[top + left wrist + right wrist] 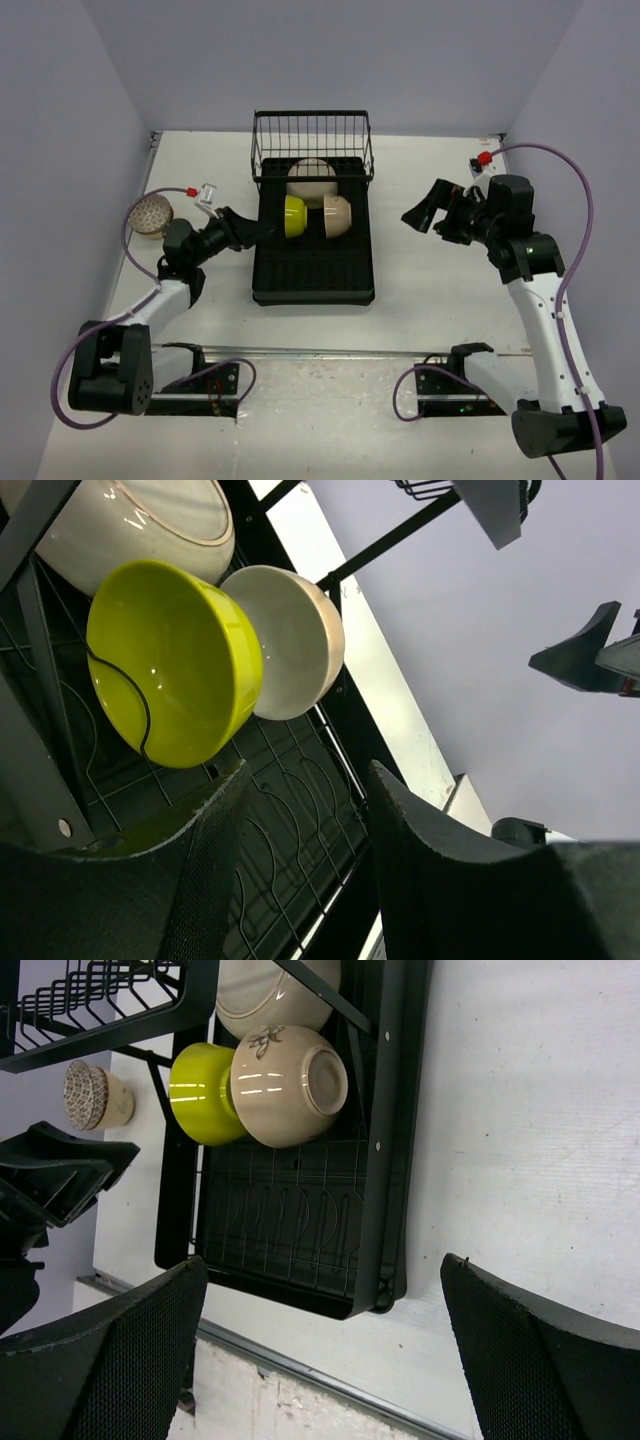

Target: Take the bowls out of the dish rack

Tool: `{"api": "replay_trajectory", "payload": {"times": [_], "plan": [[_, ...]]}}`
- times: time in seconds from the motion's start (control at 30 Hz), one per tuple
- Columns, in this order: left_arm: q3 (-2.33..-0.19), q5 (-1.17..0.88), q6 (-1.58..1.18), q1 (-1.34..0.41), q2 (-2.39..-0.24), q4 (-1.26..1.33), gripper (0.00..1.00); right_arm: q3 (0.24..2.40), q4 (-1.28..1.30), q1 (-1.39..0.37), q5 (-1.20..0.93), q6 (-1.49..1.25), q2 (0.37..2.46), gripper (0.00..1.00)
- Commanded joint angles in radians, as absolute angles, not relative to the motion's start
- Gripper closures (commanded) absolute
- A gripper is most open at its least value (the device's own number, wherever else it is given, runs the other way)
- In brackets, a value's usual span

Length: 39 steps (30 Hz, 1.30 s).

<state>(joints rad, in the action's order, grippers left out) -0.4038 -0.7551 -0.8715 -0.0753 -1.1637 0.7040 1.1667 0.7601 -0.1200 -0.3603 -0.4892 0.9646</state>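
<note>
1. The black dish rack [313, 275] sits in the middle of the white table [430, 290], between my two arms. Its wire basket [312, 140] is at the far end.
2. Three bowls lie in the far half of the rack, and the near half of its gridded floor is bare.
3. The lime-yellow bowl [293, 216] is tipped on its side toward the rack's left edge. In my left wrist view one thin rack wire crosses in front of it [170, 670].
4. The beige bowl [337, 215] is tipped on its side just right of the yellow one with a gap between them. My right wrist view shows its foot turned toward my right arm and a brown mark on its wall [288, 1082].
5. The larger cream bowl [311, 178] leans just behind those two, under the basket's front edge.
6. A bowl with a dark net pattern [152, 214] stands on the table, well left of the rack and past my left forearm.
7. My left pincer [258, 231] hovers at the rack's left edge and points at the yellow bowl. Its fingers [215, 870] are spread apart and grasp nothing.
8. My right pincer [420, 212] hangs over bare table, well right of the rack. Its fingers [110, 1360] are spread wide and it is empty too.
</note>
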Motion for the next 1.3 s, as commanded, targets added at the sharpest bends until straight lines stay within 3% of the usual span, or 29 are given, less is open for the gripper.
{"api": "replay_trajectory", "payload": {"times": [0.0, 1.27], "plan": [[-0.445, -0.764, -0.848, -0.097, -1.207, 0.838, 0.49, 1.207, 0.718, -0.124, -0.370, -0.483, 0.974, 0.01], [-0.586, -0.589, -0.856, -0.236, -1.549, 0.992, 0.49, 1.236, 0.709, -0.124, -0.364, -0.462, 1.040, 0.01]]}}
